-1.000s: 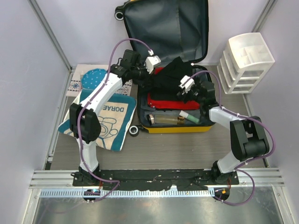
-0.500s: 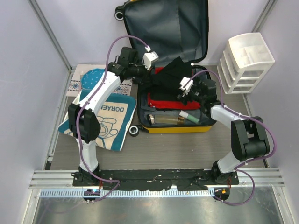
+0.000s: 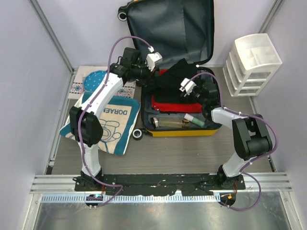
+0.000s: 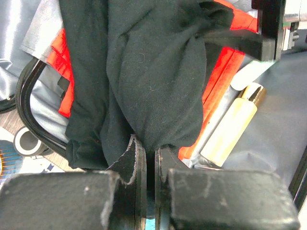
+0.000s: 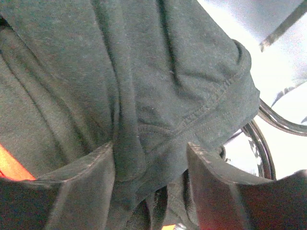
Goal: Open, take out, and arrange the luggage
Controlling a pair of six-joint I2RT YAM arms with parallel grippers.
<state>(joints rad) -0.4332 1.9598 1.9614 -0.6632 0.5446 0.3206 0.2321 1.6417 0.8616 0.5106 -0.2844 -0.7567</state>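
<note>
Black cloth (image 4: 153, 86) — between left fingers (image 4: 136, 165)

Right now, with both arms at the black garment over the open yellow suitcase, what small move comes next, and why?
Probably close the right end effector: its fingers stand apart with a fold of the black cloth garment between them, while the left end effector is shut on it. Then both could lift it clear of the yellow hard-shell suitcase.
</note>
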